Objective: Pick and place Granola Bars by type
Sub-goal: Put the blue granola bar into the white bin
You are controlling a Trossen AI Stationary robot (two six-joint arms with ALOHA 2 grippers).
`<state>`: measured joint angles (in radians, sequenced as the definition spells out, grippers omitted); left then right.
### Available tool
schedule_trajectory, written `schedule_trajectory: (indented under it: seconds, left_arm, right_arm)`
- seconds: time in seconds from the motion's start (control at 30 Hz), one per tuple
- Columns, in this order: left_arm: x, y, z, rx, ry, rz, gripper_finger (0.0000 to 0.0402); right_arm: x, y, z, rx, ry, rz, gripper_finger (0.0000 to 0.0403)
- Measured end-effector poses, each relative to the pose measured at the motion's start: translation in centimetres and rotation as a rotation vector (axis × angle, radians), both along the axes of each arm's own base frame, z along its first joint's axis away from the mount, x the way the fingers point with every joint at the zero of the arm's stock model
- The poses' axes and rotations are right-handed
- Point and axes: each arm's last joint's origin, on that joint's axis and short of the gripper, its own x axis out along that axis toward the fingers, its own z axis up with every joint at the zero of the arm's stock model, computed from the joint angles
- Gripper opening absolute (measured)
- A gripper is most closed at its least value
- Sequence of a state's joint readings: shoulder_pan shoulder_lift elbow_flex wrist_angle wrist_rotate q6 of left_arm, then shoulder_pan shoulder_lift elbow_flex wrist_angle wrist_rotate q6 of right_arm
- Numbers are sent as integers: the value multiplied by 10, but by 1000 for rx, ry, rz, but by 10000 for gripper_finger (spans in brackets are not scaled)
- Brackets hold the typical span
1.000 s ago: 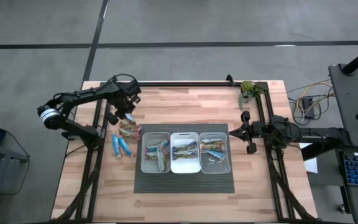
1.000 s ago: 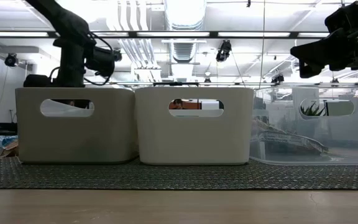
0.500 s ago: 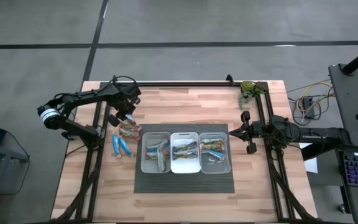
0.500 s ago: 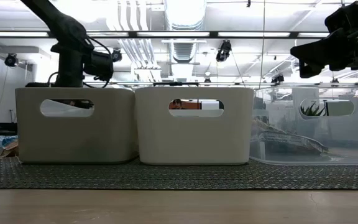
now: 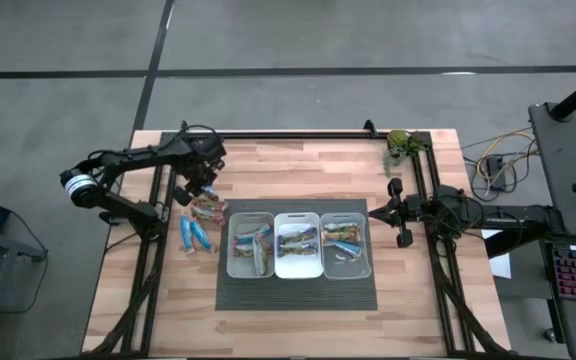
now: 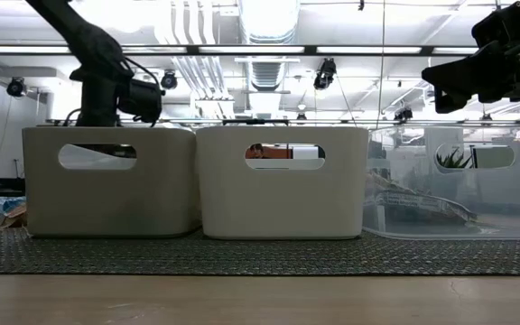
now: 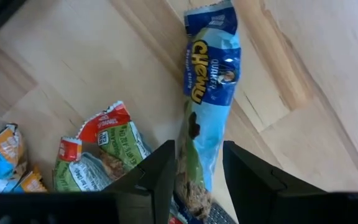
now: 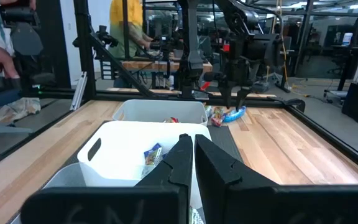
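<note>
My left gripper (image 5: 194, 187) hangs above the wooden table (image 5: 298, 160), near its left edge and just behind the loose pile of granola bars (image 5: 199, 222). My left fingers (image 7: 160, 177) are part open just above one end of a blue-wrapped bar (image 7: 209, 99), which lies flat on the wood. Beside it, on the bare wood, lies a bar in a green wrapper with red ends (image 7: 104, 146), and more bars show just beside that one.

Three bins stand side by side on a dark mat (image 5: 298, 290) at the middle of the table, toward its front edge. The left bin (image 5: 251, 245), the middle bin (image 5: 298, 243) and the clear right bin (image 5: 346, 245) each hold some bars. The loose pile lies on the wood just off the mat's left edge, with two blue bars closest to the table's left edge.

My right gripper (image 5: 373, 211) waits in the air beside the clear bin, toward the table's right edge. Its jaws are pressed together with nothing between them.

A small green plant (image 5: 400, 143) sits at the table's far right corner.
</note>
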<state>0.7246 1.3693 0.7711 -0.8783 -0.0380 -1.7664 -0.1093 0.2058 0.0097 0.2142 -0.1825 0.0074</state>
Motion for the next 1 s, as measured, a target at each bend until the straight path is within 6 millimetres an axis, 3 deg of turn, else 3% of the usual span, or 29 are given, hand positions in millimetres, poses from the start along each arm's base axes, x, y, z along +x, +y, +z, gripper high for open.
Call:
schedule_trajectory:
  seconds: [1.0]
  left_arm:
    - [-2, -2, -14, 27, -20, -39, 117]
  right_arm:
    - [0, 0, 0, 0, 0, 0, 9]
